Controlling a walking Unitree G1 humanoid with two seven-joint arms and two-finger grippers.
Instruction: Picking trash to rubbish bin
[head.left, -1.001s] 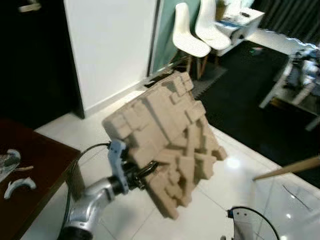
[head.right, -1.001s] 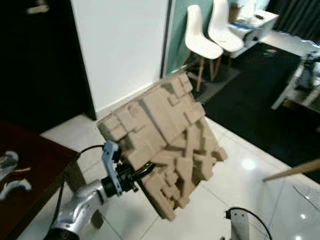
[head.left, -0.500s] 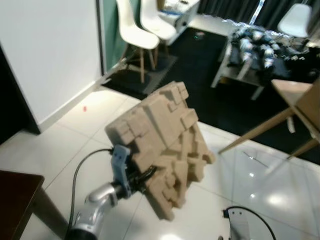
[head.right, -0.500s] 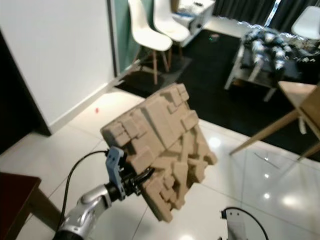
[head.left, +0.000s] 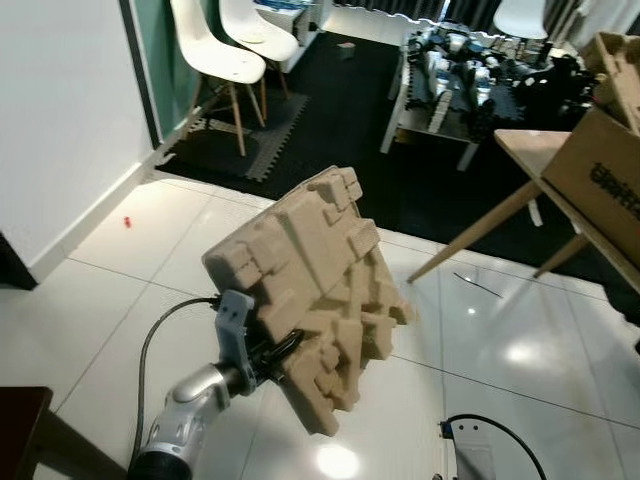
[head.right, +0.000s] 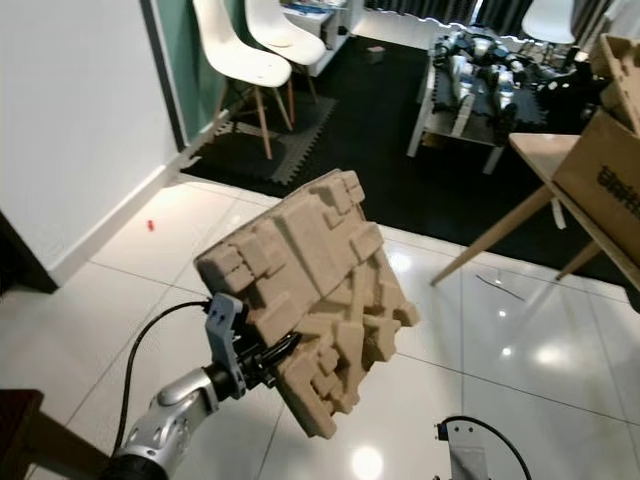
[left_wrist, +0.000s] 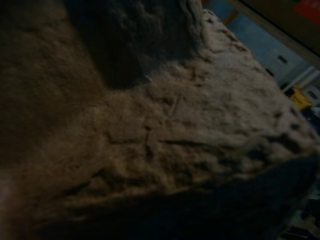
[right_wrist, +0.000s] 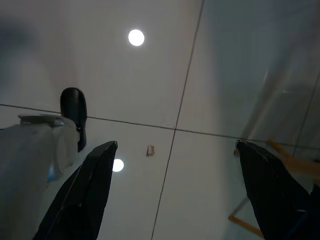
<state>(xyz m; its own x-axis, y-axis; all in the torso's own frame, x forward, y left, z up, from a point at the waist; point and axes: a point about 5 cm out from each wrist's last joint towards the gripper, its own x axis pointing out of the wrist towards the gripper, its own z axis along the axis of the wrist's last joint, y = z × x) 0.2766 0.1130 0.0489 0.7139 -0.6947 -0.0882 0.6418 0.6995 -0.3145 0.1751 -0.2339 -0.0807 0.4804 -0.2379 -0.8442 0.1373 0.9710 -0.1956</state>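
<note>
Your left gripper (head.left: 272, 352) clamps a blocky moulded pulp tray (head.left: 310, 285), rough-fibred in its wrist view; right gripper (right_wrist: 172, 192), at 5 o'clock, spreads wide over glossy tiles (right_wrist: 150, 75).

One moulded pulp packing tray (head.left: 305, 290), held in the left gripper (head.left: 268, 355) and tilted up above it. One right gripper (right_wrist: 175, 192), its two black fingers (right_wrist: 82, 197) spread wide over the tiled floor (head.left: 130, 290). Two white chairs (head.left: 215, 60), side by side, well beyond the left gripper. One low white table (head.left: 440, 105) piled with dark items, beyond the tray. One cardboard box (head.left: 600, 165) on one wooden table (head.left: 525, 150), far across from the left gripper. One black cable (head.left: 155, 335) looping behind the left gripper.
</note>
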